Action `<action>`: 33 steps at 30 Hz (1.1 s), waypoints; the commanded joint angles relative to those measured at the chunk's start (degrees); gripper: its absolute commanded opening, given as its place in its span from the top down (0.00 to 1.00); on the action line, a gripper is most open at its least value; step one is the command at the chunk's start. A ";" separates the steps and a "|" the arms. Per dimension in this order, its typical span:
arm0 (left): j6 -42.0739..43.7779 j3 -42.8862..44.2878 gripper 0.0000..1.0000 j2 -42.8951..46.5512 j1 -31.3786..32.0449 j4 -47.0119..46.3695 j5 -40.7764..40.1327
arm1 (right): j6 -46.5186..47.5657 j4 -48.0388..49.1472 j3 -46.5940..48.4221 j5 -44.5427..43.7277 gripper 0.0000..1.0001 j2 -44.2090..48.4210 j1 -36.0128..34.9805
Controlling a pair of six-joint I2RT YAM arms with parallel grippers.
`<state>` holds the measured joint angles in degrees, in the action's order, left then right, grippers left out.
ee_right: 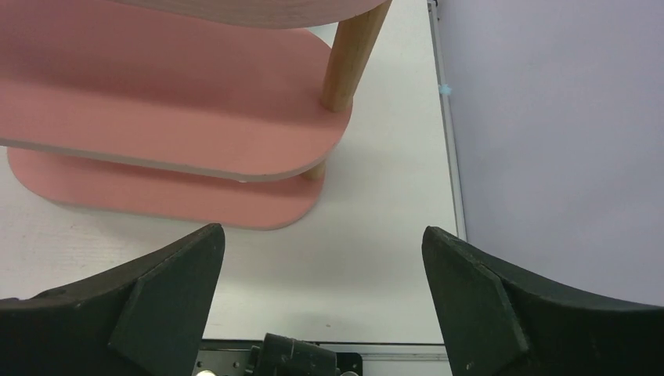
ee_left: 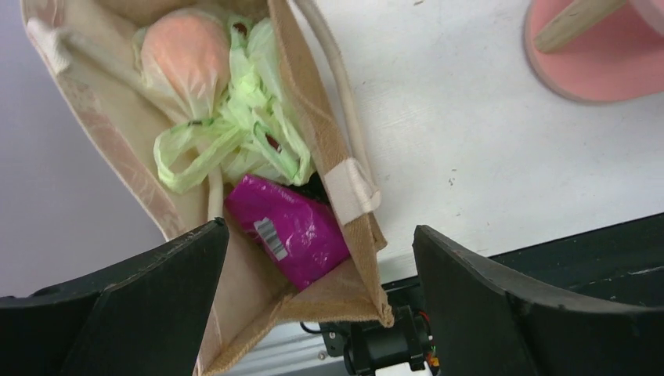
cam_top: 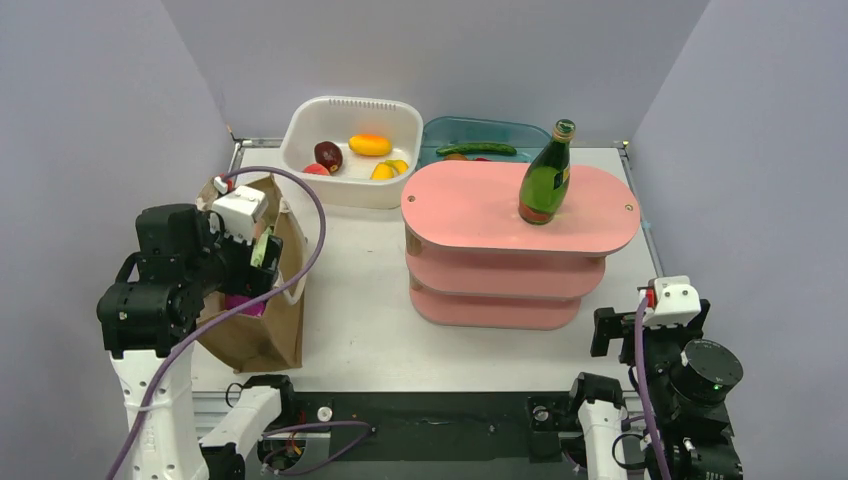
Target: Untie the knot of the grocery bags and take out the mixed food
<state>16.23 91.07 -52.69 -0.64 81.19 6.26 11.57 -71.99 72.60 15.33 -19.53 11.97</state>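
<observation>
Brown paper bag point(cam_top: 272, 338) stands on desk point(cam_top: 350, 300), left of top view, stiff, mouth open. Inside it lies green plastic bag point(ee_left: 250, 125) - thin, crinkly, knotted; best pinched at loose loops. Purple packet point(ee_left: 294, 227) looks light, slippery. Left end effector point(ee_left: 321, 229) hovers above bag, fingers apart - right end effector point(ee_right: 322, 231) likewise apart.

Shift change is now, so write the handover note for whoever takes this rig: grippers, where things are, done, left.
Left gripper: open, empty, above the mouth of the brown paper bag.
Right gripper: open, empty, raised beside the pink shelf.
In the paper bag: green plastic bag, apparently knotted, with an orange round item inside it; purple packet beside it.
Outside the bags: green bottle upright on the shelf top; fruit in the white tub.
Left: untie the plastic bag, take out its contents and the packet.
</observation>
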 commanded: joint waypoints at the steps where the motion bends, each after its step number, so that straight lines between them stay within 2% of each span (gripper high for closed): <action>1: 3.50 4.17 0.12 -2.96 -0.11 -4.39 8.07 | -6.20 2.77 -0.46 -0.68 0.08 1.06 -0.06; 4: 6.06 3.69 0.12 -2.91 0.09 -8.59 21.07 | -12.38 5.53 -1.74 -5.71 0.09 0.49 -0.14; 6: 3.01 0.42 0.12 -1.96 0.11 -15.30 26.60 | -21.11 7.30 -2.78 -10.33 0.13 -0.97 -1.19; 10: -3.76 -8.64 0.12 -0.60 4.03 -28.27 32.72 | -26.33 12.23 -6.55 -9.93 0.19 -1.45 -1.10; 15: -7.78 -17.44 0.12 -2.13 11.38 -38.29 29.58 | -25.71 14.71 -10.69 -9.73 0.26 -2.88 -1.92; 20: -17.61 -26.17 0.17 -2.36 12.72 -49.87 31.01 | -28.29 14.97 -11.83 -11.02 0.29 -5.51 -2.52; 23: -20.05 -31.81 0.20 -2.03 14.72 -55.91 31.84 | -32.44 11.85 -12.72 -6.54 0.30 -5.56 -0.46; 27: -22.05 -35.20 0.26 -3.73 17.92 -58.74 31.01 | -38.99 9.15 -16.39 0.85 0.32 -4.98 4.80; 33: -23.49 -38.70 0.29 -7.19 22.77 -63.73 30.61 | -45.31 11.56 -23.72 8.59 0.37 -5.10 8.43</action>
<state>-5.10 53.34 -58.06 20.05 25.19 35.86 -27.59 -61.78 52.05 16.99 -24.51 19.11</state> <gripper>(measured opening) 0.715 0.637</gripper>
